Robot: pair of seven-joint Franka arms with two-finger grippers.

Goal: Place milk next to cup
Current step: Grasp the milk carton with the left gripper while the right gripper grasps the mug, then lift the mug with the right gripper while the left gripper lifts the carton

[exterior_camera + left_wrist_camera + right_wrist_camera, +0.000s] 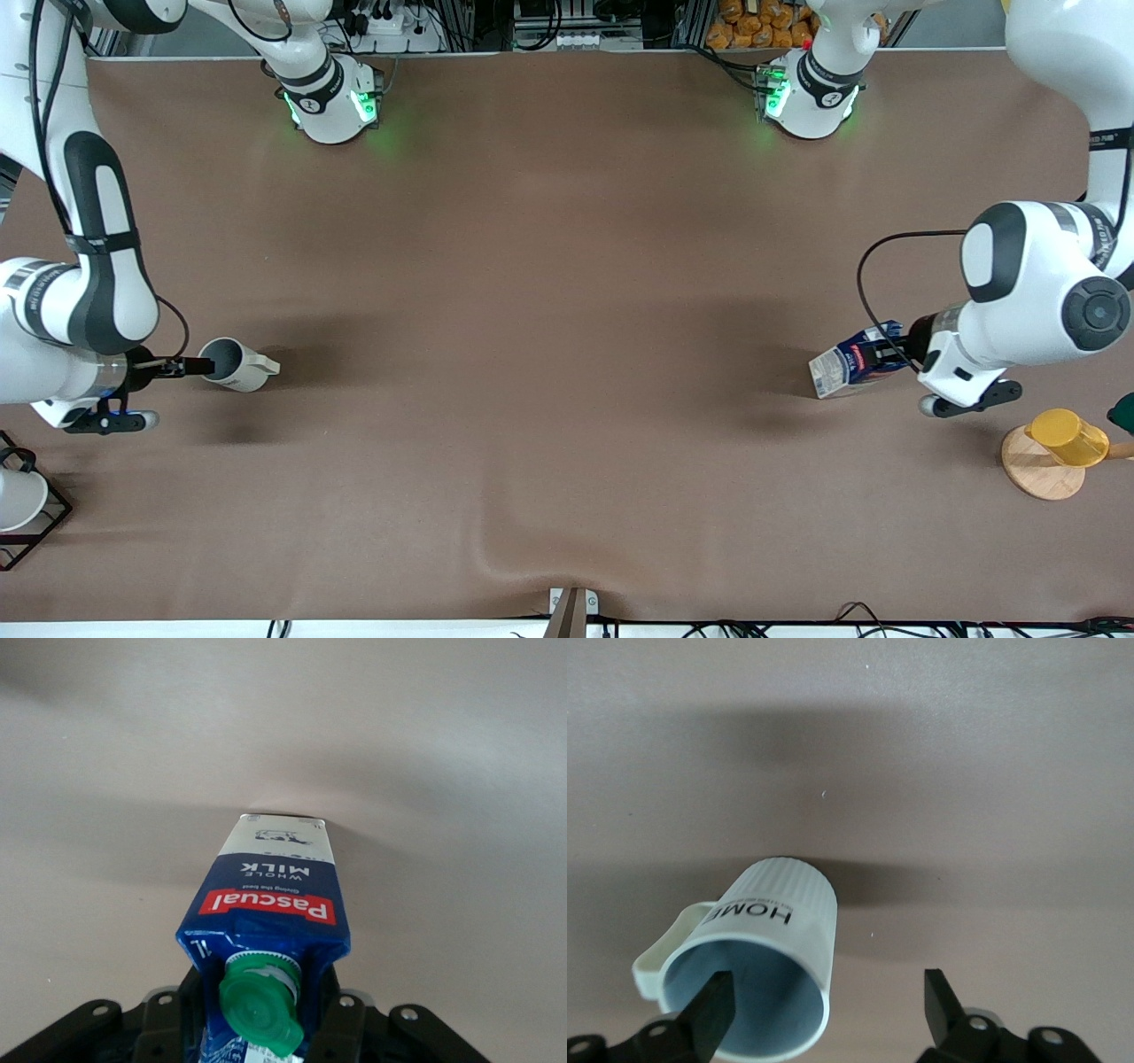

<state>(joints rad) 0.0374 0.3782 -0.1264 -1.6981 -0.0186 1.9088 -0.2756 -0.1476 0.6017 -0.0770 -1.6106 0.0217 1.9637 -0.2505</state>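
The left end effector (895, 353) is clamping the milk (849, 363) by its capped top, ready for carrying; the right end effector (197, 365), fingers apart, is straddling the cup (232, 363) rim on the worktop (549, 354), likely about to grip.

High front overview facing robots, wrist views close over milk (270, 904), cup (757, 957)

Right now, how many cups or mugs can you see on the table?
4: off-white mug at the right arm's end; white cup in a wire frame, nearer the camera; yellow cup on a wooden mug stand, with a dark green cup beside it, at the left arm's end.
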